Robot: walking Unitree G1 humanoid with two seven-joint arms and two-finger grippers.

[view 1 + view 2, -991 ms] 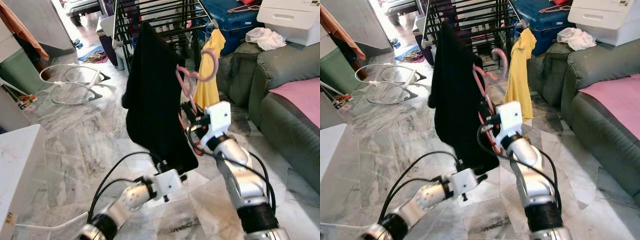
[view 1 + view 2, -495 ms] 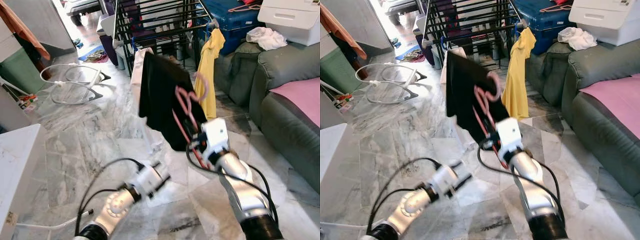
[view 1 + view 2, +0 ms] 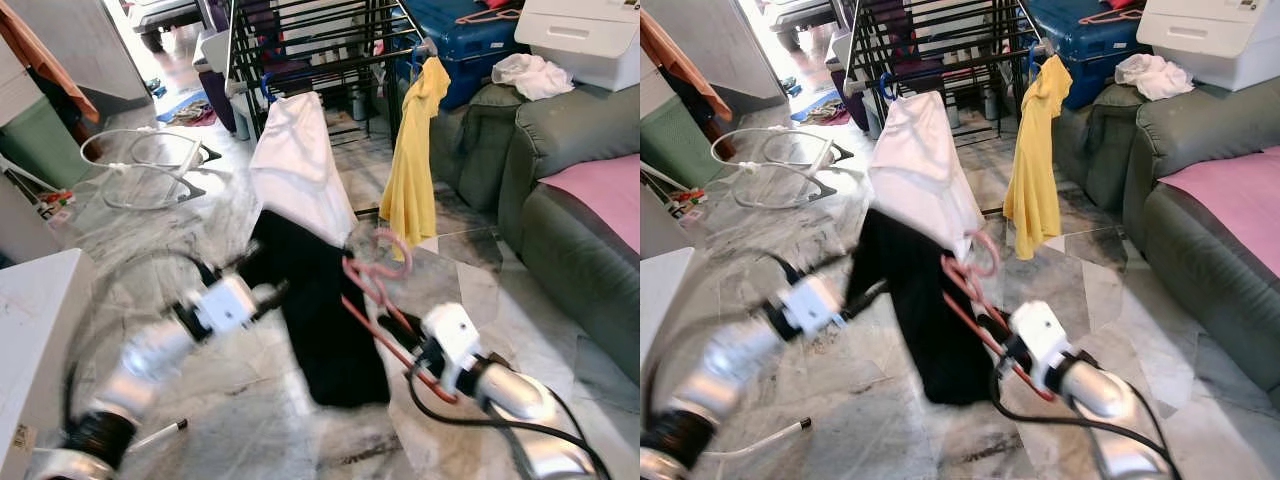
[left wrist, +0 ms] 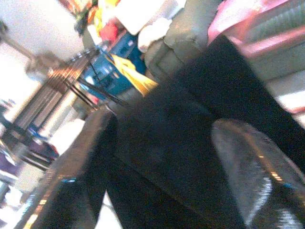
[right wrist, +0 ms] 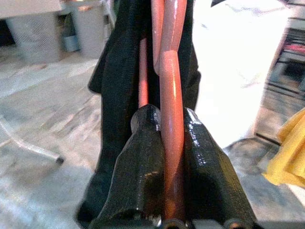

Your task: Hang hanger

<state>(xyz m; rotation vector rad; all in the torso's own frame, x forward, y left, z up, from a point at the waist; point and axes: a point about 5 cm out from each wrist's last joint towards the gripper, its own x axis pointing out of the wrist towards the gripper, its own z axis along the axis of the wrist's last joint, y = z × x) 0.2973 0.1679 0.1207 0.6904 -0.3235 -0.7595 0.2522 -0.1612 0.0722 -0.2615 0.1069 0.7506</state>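
Observation:
A pink-red hanger (image 3: 368, 292) carries a black garment (image 3: 325, 325) that hangs low over the marble floor. My right gripper (image 3: 412, 345) is shut on the hanger's upper arm; in the right wrist view both fingers (image 5: 143, 157) clamp the red rod (image 5: 171, 95). The hanger's hook (image 3: 388, 248) points up, free of any rail. My left gripper (image 3: 270, 293), blurred, sits at the garment's upper left edge. In the left wrist view its fingers (image 4: 81, 171) stand apart, with black cloth (image 4: 181, 143) across the gap. The black drying rack (image 3: 330, 40) stands behind.
A white garment (image 3: 295, 160) and a yellow one (image 3: 415, 150) hang from the rack. A green sofa (image 3: 560, 150) with a pink cushion (image 3: 600, 195) is on the right. A white cabinet (image 3: 30, 330) stands at the left, and wire hoops (image 3: 140, 170) lie on the floor beyond it.
My right arm has lowered the hanger and black garment from in front of the rack, uncovering the white garment. My left arm has swung up and leftward to the garment's edge.

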